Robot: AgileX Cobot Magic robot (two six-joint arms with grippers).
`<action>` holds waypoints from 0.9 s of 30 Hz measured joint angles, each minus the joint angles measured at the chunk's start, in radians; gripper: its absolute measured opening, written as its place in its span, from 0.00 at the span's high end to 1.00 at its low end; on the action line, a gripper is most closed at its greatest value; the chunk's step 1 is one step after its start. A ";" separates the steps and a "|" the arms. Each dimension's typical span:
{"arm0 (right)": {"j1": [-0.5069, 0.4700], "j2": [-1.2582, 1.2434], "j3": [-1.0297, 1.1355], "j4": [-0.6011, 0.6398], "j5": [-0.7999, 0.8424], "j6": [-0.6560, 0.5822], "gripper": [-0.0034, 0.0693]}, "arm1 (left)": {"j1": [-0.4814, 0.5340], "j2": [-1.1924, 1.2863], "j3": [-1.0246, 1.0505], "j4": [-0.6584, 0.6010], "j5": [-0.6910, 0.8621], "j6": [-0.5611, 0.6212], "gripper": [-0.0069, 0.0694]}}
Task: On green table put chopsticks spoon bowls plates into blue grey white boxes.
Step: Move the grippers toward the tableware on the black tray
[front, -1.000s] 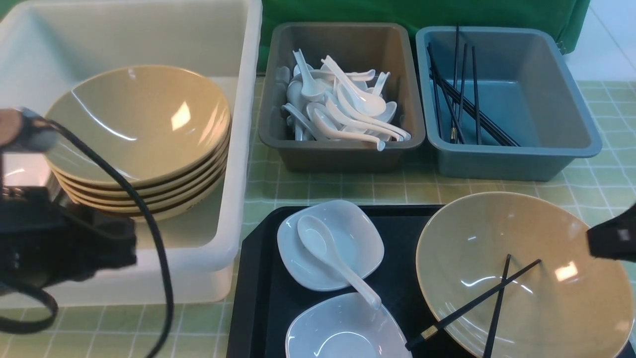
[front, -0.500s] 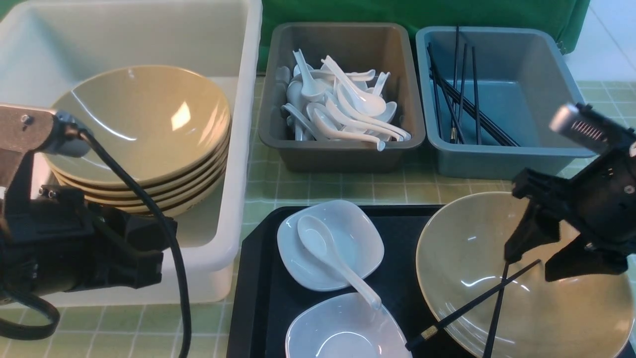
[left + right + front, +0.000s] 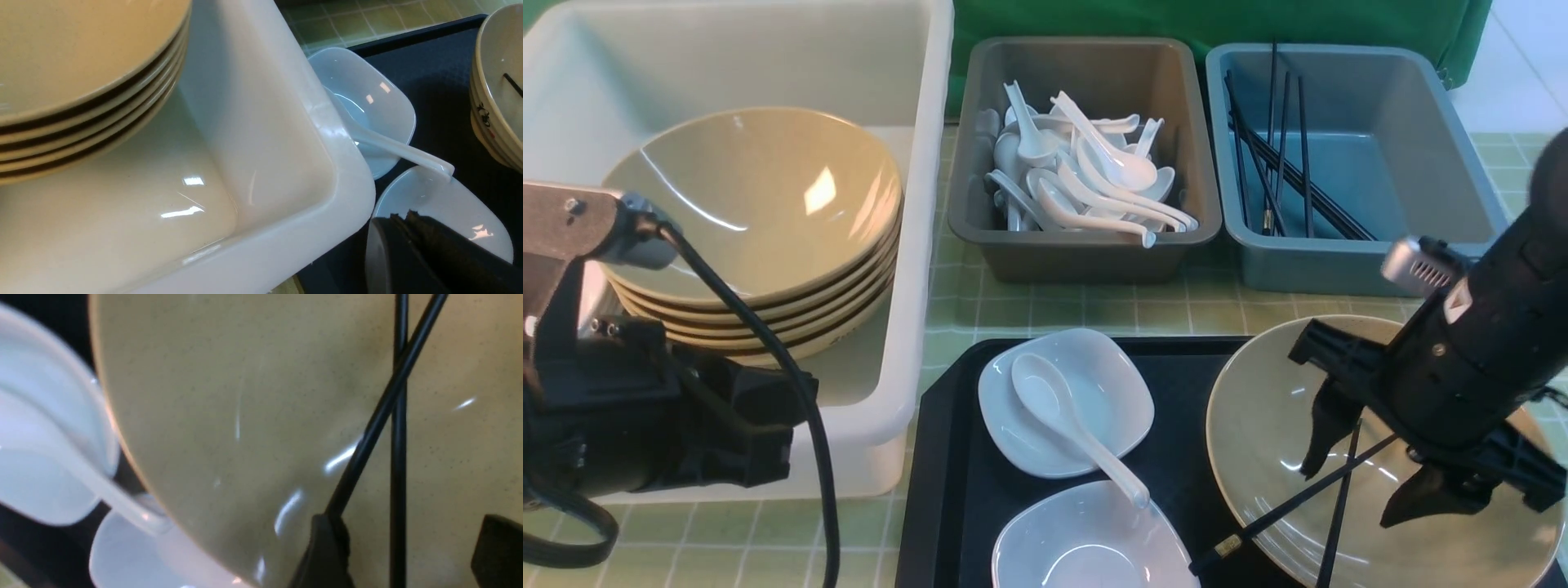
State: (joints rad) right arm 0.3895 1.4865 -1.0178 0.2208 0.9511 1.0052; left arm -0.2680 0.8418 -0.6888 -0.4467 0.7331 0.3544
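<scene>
Two black chopsticks (image 3: 1290, 505) lie crossed in a tan bowl (image 3: 1258, 408) on the black tray. My right gripper (image 3: 1352, 494) is open just above them; in the right wrist view (image 3: 408, 555) one chopstick (image 3: 398, 416) runs between its jaws. A white spoon (image 3: 1062, 416) rests on a white plate (image 3: 1111, 392), with a second plate (image 3: 1086, 547) in front. My left gripper (image 3: 792, 408) is shut and empty beside the white tub's near corner (image 3: 335, 163), left of the tray.
The white tub (image 3: 923, 245) holds several stacked tan bowls (image 3: 752, 204). The dark grey box (image 3: 1086, 245) holds spoons; the blue-grey box (image 3: 1380, 163) holds chopsticks. The black tray (image 3: 947, 457) sits on the green table (image 3: 1094, 310).
My right arm came in from the right edge and dropped over the tan bowl, its open jaws now astride the chopsticks. My left arm shifted a little right, then held.
</scene>
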 joint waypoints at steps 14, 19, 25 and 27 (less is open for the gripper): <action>0.000 0.140 -0.001 0.005 -0.051 0.002 0.34 | -0.028 0.000 0.000 -0.025 0.033 0.007 0.91; 0.000 0.141 -0.004 0.007 -0.063 -0.050 0.45 | -0.028 0.000 0.000 -0.028 0.036 0.012 0.91; 0.000 0.174 -0.007 0.008 -0.059 -0.109 0.69 | -0.028 0.000 0.000 -0.028 0.036 0.013 0.91; 0.000 0.183 -0.007 0.012 -0.053 -0.130 0.78 | -0.028 0.000 0.000 -0.029 0.036 0.013 0.91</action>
State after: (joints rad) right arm 0.3895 1.6695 -1.0248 0.2323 0.8977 0.8755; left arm -0.2959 0.8418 -0.6888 -0.4759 0.7696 0.3673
